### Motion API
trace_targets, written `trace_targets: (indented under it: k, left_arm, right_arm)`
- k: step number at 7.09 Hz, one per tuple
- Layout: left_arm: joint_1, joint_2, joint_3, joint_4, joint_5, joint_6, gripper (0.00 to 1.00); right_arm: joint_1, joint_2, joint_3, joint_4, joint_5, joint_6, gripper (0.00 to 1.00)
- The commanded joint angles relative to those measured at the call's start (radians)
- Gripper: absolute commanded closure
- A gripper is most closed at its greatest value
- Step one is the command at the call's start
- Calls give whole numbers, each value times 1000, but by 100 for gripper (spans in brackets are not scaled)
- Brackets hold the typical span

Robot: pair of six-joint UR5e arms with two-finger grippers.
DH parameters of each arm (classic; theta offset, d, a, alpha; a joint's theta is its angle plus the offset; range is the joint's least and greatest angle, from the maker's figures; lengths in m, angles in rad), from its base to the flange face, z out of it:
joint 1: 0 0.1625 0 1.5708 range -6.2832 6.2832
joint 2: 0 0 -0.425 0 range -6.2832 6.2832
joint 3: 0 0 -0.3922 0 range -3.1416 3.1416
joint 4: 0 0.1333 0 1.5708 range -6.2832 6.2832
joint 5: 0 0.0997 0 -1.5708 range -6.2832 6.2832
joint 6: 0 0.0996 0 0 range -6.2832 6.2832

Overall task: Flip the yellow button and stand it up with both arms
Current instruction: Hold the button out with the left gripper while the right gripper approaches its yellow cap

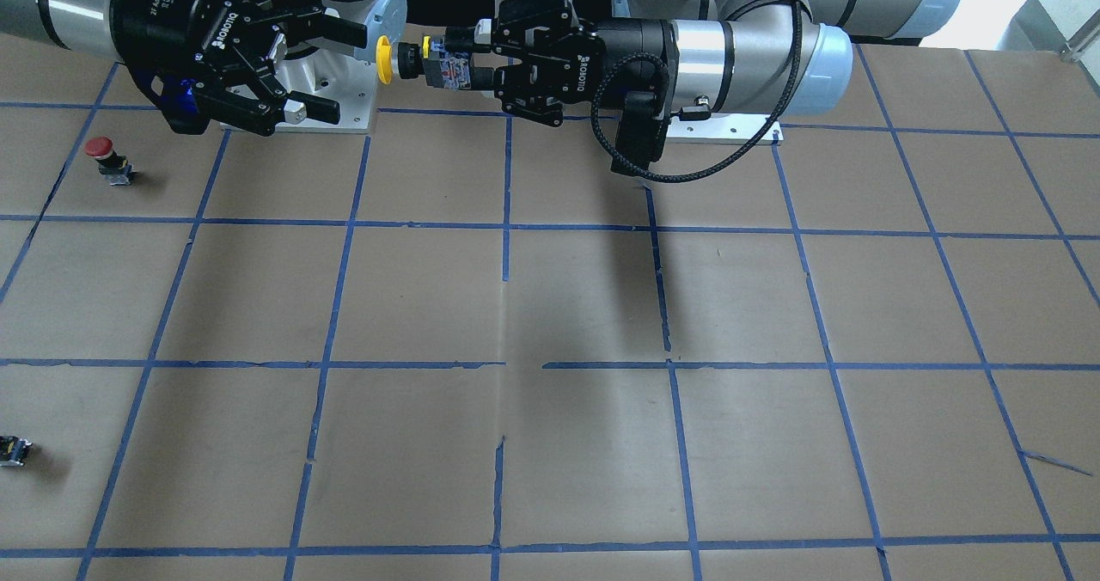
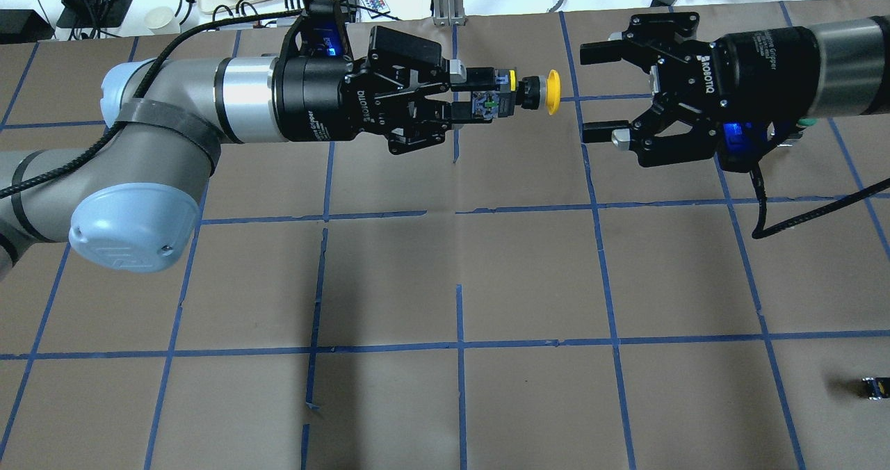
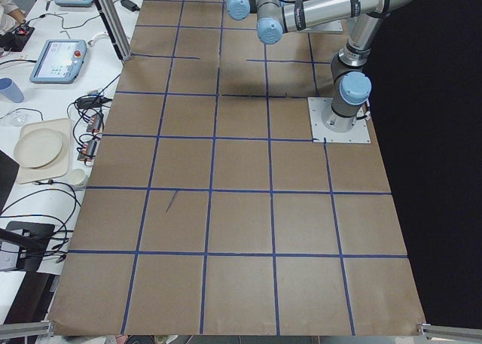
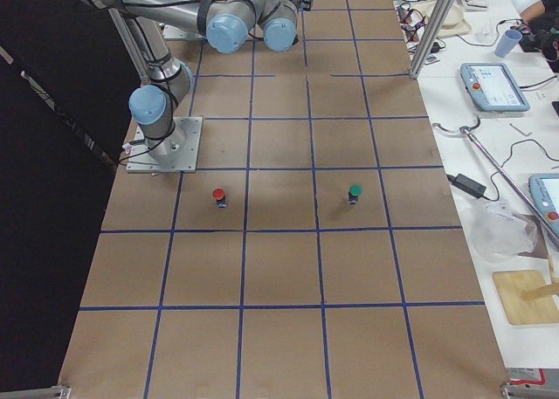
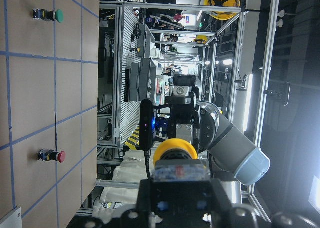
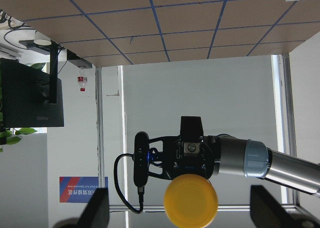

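The yellow button [image 2: 539,93] is held horizontally in the air, its yellow cap [image 1: 385,58] pointing at my right gripper. My left gripper [image 2: 480,96] is shut on the grey-blue contact block at its base, and it also shows in the front view [image 1: 460,55]. My right gripper [image 2: 591,93] is open and empty, its fingertips a short gap from the cap, one on either side of the cap's line; it also shows in the front view [image 1: 344,72]. The right wrist view shows the cap [image 6: 191,199] face-on between my open fingers [image 6: 95,210].
A red-capped button [image 1: 107,158] stands on the brown taped table [image 1: 550,306] on my right side, with a green-capped one [image 4: 354,193] farther out.
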Motion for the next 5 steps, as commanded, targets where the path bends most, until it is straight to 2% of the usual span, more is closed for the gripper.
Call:
trace_targets:
  k: [1,5]
  left_arm:
    - [1,4,-4,2,-23,-33,97]
    - [-2,4,-3,2,-23,-52,97]
  right_arm:
    - [51,3,0,5,41,8,0]
    - [47,-31,-12,19,32,57,0]
